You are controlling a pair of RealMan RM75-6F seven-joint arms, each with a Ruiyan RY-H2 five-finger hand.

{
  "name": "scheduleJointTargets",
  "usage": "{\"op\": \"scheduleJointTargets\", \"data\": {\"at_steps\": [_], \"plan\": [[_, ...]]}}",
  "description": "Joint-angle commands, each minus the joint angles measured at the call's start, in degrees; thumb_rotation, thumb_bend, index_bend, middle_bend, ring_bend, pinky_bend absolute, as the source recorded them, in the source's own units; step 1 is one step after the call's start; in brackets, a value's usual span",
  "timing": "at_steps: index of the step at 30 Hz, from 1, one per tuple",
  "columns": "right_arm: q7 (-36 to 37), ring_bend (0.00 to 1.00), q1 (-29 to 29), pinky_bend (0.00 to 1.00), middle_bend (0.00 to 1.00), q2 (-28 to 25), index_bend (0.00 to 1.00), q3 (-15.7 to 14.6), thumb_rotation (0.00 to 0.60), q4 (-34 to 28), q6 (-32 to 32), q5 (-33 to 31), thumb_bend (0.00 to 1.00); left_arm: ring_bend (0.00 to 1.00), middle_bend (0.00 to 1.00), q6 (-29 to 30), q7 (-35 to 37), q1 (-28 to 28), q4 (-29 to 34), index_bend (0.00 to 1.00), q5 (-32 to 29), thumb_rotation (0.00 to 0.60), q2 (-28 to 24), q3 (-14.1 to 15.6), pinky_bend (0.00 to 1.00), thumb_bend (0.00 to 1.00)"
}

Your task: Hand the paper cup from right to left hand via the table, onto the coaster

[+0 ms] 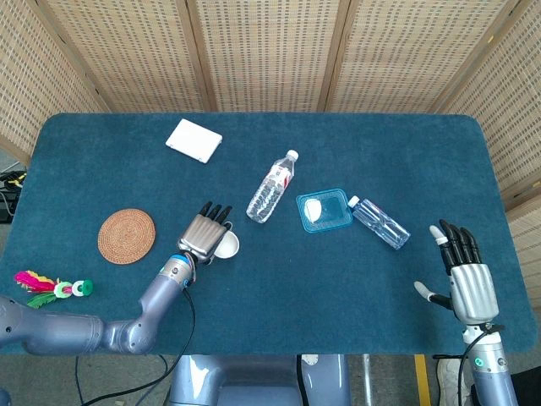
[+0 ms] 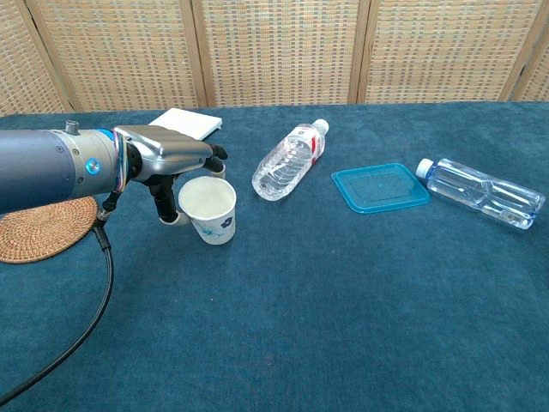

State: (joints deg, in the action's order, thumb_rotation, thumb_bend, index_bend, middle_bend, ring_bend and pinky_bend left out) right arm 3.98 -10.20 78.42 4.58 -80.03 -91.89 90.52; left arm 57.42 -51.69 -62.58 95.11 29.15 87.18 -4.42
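— Where was the paper cup (image 2: 208,209) relative to the left hand (image 2: 168,158)?

— Inside its grasp. The left hand reached over the cup from the left, thumb low on the near-left wall and fingers (image 2: 217,153) curled round the far side of the rim, so it gripped the cup. The cup leaned a little, its mouth tipped toward the camera in the chest view. It stood on the table (image 1: 279,296) just right of the coaster (image 1: 127,236), apart from it and not on it.

— What else lay around, from the left?

— At the far left edge, a feathered toy (image 1: 46,285) with pink and green plumes. Then the round woven coaster, then hand and cup. Behind them, near the back, a flat white box (image 1: 193,139). Right of the cup a clear water bottle (image 1: 272,186) lay on its side, cap pointing away, near the cup. Further right came a shallow blue tray (image 1: 324,211), just beside a second clear bottle (image 1: 379,222), also lying down. Nothing lay between cup and coaster.

— And the right hand (image 1: 467,283)?

— At the table's near right corner, well apart from everything, palm down, fingers spread and holding nothing.

— Materials?

— The cup was white paper with a small blue flower print, tapering downward. The coaster looked like coiled rattan, the tabletop like teal carpet, and the hands were silver metal with dark fingers.
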Motion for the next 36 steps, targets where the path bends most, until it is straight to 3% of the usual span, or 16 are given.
{"op": "scheduleJointTargets", "data": {"at_steps": [1, 9, 15, 22, 36], "plan": [[0.0, 0.00, 0.1, 0.00, 0.00, 0.0, 0.00, 0.0, 0.600, -0.1, 0.0, 0.1, 0.08, 0.00, 0.00, 0.2, 0.6, 0.3, 0.4, 0.29, 0.6, 0.600, -0.7, 0.2, 0.00, 0.35], [0.0, 0.00, 0.3, 0.00, 0.00, -0.2, 0.00, 0.3, 0.600, -0.3, -0.2, 0.5, 0.08, 0.00, 0.00, 1.3, 4.9, 2.6, 3.0, 0.29, 3.6, 0.600, -5.0, 0.2, 0.00, 0.35], [-0.9, 0.00, 0.2, 0.00, 0.00, -0.1, 0.00, 0.2, 0.600, -0.5, 0.0, 1.1, 0.08, 0.00, 0.00, 2.1, 10.8, 7.8, 4.4, 0.29, 8.8, 0.600, -12.0, 3.3, 0.00, 0.35], [-2.5, 0.00, 0.3, 0.00, 0.00, 0.1, 0.00, -0.1, 0.600, -1.5, -0.5, 2.4, 0.08, 0.00, 0.00, 0.2, 19.1, 14.3, -0.5, 0.29, 13.3, 0.600, -17.4, 7.0, 0.00, 0.35], [-3.6, 0.00, 0.4, 0.00, 0.00, 0.3, 0.00, 0.0, 0.600, -1.8, 0.0, 2.4, 0.08, 0.00, 0.00, -4.9, 28.3, 19.8, -8.9, 0.29, 17.3, 0.600, -18.1, 7.3, 0.00, 0.35]]}}
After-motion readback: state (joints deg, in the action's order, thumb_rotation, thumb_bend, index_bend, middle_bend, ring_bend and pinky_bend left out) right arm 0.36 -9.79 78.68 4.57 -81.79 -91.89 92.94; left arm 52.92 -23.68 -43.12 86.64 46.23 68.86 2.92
